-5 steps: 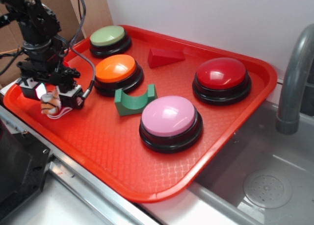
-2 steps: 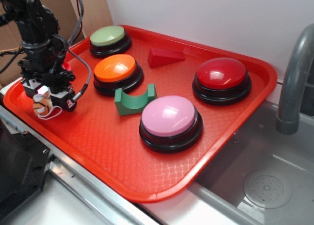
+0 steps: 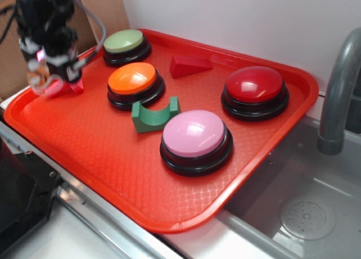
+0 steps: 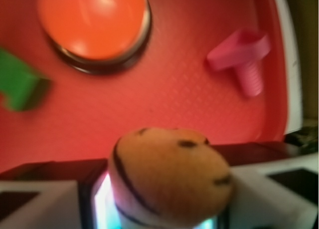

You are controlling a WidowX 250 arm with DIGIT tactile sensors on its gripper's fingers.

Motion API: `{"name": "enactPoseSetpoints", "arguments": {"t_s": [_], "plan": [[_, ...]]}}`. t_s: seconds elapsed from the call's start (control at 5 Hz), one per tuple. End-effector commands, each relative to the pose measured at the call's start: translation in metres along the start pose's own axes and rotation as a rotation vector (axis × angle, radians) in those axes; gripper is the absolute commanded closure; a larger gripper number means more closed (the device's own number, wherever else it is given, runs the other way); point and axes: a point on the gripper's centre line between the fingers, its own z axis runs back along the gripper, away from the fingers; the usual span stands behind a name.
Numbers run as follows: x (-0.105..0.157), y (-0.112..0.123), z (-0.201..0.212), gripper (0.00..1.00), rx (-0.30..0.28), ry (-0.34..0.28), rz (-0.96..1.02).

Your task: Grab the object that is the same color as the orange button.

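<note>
Gripping one plush tiger [image 4: 167, 176] (orange), four buttons

My gripper [image 3: 39, 74] hangs at the far left of the scene, raised clear of the surface below, with my black arm rising straight up out of view. My jaws are clamped on the plush tiger [image 4: 167, 179] (its striped orange back bulges between my pale fingers [image 4: 42, 206] in the wrist view).

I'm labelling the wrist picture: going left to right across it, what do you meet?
Green block → orange button → plush tiger held in the gripper → pink screw → the tray's right rim.
</note>
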Motion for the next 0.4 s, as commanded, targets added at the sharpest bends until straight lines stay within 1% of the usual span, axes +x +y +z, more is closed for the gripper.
{"name": "enactPoseSetpoints", "arguments": {"t_s": [0.0, 0.2], "plan": [[0.0090, -0.0119, 0.0932, 1.00, -0.078, -0.116, -0.128], [0.0101, -0.0100, 0.0964, 1.00, -0.032, -0.086, -0.192]]}}
